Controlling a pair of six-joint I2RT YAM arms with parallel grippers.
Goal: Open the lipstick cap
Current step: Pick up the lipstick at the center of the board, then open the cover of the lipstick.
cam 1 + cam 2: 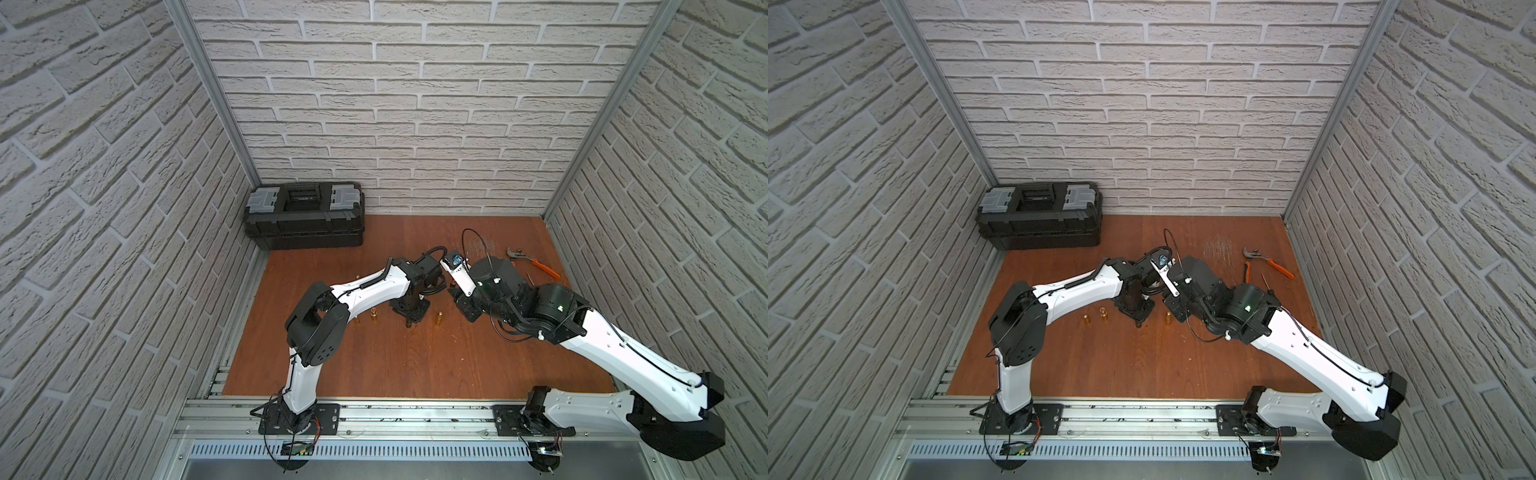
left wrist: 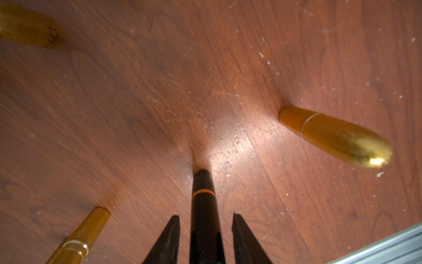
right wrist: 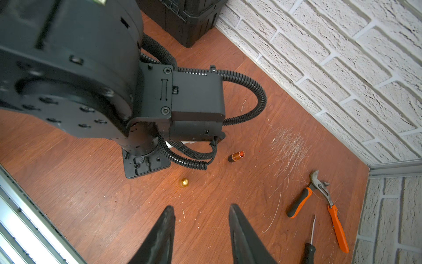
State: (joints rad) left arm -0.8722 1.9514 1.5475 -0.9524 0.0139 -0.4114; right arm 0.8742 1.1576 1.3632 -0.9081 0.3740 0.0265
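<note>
Brick-patterned walls enclose a scratched wooden worktop (image 1: 374, 365). Near its centre a black lipstick (image 2: 202, 201) stands upright, long axis vertical, its taller end, likely the cap (image 2: 204, 228), pointing up between the parted fingers (image 2: 167, 242) of the left pincer (image 2: 204, 214), narrow gaps either side. The right pincer (image 3: 202, 205) hangs open and empty, farther off.

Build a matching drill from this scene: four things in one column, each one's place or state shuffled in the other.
1. toolbox
2. pliers
3. black lipstick
4. right gripper

a. open, holding nothing
b. upright between the fingers of the left gripper
c. lying beside the screwdriver
d. against the back wall

Pairs: 1-d, 2-c, 3-b, 4-a
</note>
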